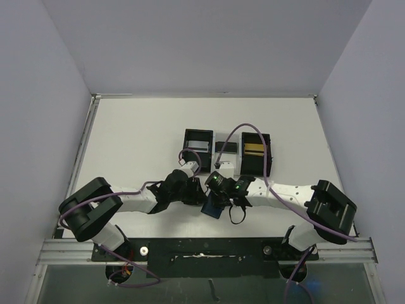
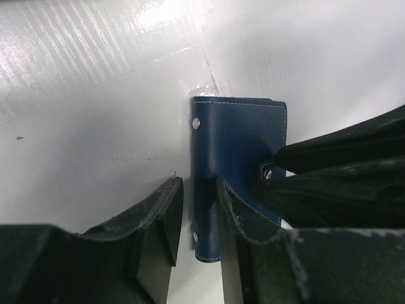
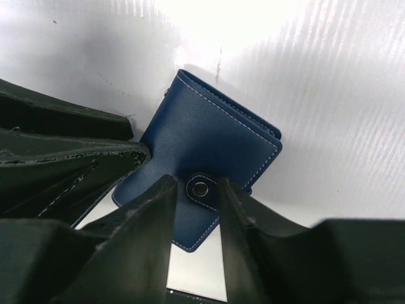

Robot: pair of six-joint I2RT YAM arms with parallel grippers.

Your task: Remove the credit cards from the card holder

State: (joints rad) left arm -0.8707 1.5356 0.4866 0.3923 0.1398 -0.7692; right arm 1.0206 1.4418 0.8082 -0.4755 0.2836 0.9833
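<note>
On the table [image 1: 126, 139], between the arms: the wallet [image 1: 213, 206] lies shut.
Opening is the step in hand. The left gripper [image 2: 197, 187] is narrowed astride the spine edge (pinching or not, I cannot tell). The right gripper [image 3: 196, 183] is part-open, flanking the snap tab [image 3: 200, 188] and holding nothing. The next move likely calls for steadying the wallet and popping the tab, as no cards show yet.

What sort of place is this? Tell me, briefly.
Most likely a robotics lab test cell: a white table boxed in by plain walls, with a left arm and a right arm bolted to a metal rail at its near edge.
</note>
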